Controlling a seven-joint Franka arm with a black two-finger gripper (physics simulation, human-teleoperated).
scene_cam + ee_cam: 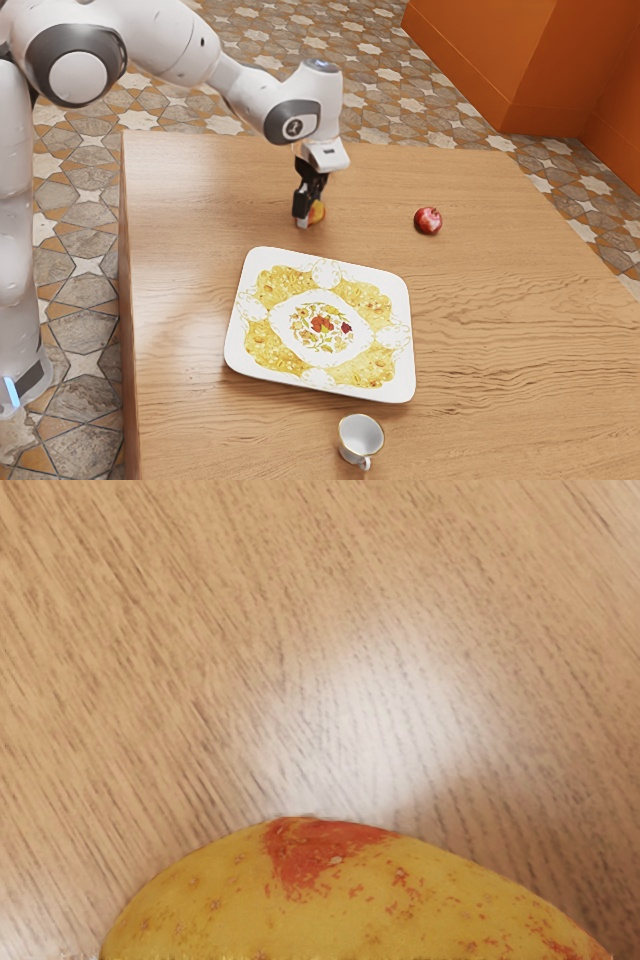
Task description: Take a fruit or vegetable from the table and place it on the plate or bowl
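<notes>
Yellow fruit with a red blush, one item: found at my pincer, close above the wooden counter, just beyond the far edge of the plate and not on it; the wrist view placed it directly beneath my hand. Whether my pincer was clenched on it or released, I could not tell. Square plate, white rim, yellow floral pattern: lay flat mid-counter. Red fruit: rested well apart, toward the exterior view's right. Small white cup: stood near the plate's near edge.
</notes>
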